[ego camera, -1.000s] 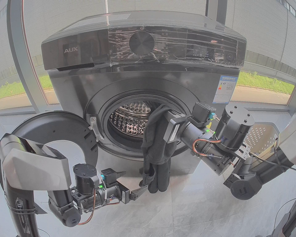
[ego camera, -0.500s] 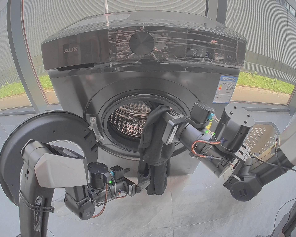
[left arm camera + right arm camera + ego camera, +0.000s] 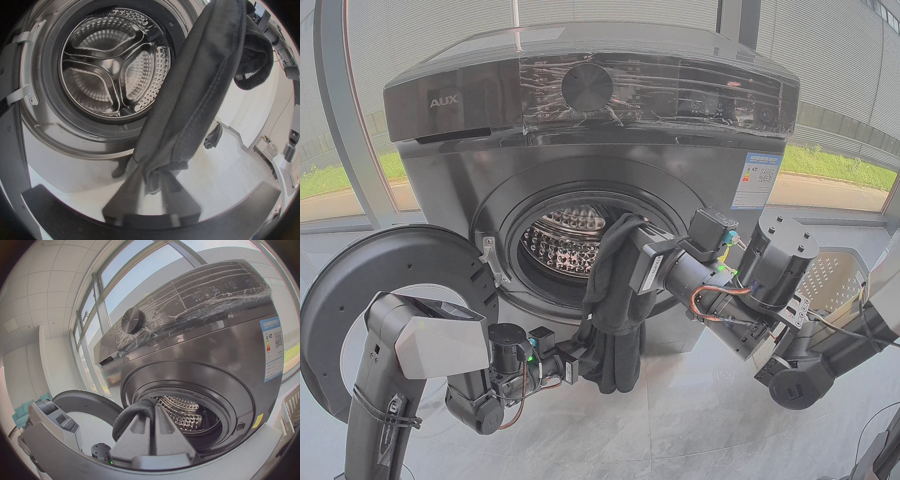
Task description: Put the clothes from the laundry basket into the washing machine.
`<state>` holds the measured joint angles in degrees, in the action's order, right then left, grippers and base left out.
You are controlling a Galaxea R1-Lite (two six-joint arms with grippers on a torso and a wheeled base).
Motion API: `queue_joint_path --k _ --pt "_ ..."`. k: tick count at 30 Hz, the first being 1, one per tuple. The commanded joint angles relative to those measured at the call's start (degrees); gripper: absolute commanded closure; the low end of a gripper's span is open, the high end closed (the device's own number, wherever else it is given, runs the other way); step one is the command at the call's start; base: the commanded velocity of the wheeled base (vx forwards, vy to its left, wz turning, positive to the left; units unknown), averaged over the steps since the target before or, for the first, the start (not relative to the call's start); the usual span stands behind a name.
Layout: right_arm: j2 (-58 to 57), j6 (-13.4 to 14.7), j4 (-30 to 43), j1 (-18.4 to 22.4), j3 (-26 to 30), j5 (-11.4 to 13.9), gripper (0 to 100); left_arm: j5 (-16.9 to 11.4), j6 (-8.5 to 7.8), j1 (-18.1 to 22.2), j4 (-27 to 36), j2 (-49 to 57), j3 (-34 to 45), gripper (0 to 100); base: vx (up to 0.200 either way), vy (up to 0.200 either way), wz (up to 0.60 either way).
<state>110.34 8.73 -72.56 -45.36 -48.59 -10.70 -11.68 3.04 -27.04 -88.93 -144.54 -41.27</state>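
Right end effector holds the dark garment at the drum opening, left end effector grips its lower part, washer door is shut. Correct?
No: the washer door is open, swung out on the robot's left, as the head view shows. The rest stands: right end effector and left end effector both grip the dark garment.

Head looks down; wrists close (sharing drum (image 3: 565, 240))

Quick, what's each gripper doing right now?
Left gripper: closed on the lower end of the black garment.
Right gripper: closed on its upper end, at the mouth of the washing machine.
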Motion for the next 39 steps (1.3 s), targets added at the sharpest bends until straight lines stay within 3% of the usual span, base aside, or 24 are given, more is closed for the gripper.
queue_joint_path --k 1,5,11,17,20,24,28,39 --pt "0.0 0.1 -0.2 0.0 0.4 0.0 100 0.0 0.04 0.1 0.0 -0.2 -0.7 100 0.000 0.000 0.00" --pt "-1.2 0.1 0.1 1.1 2.6 0.0 100 0.1 -0.14 0.6 -0.4 1.3 0.3 100 0.000 0.000 0.00" --pt "-4.5 0.4 -0.1 5.2 12.7 2.1 100 0.3 -0.05 0.9 -0.5 15.2 10.1 100 0.000 0.000 0.00" --pt "-4.1 0.8 -9.1 6.7 19.5 3.4 100 0.0 0.04 1.0 -0.2 31.7 20.9 100 0.000 0.000 0.00" --pt "-3.6 0.8 -15.2 7.0 22.3 5.3 100 -0.1 0.22 0.9 -0.2 38.6 26.1 100 0.000 0.000 0.00" --pt "-4.2 0.9 -15.8 9.9 26.4 6.1 100 -0.3 0.48 0.8 -0.1 47.3 32.2 100 0.000 0.000 0.00" --pt "-4.3 1.1 -15.8 12.0 28.8 6.0 100 -1.8 0.30 0.9 0.0 51.7 33.0 100 0.000 0.000 0.00" --pt "-2.1 1.3 -15.9 14.1 31.7 6.0 100 -1.5 0.13 2.2 0.1 52.0 31.2 100 0.000 0.000 0.00"
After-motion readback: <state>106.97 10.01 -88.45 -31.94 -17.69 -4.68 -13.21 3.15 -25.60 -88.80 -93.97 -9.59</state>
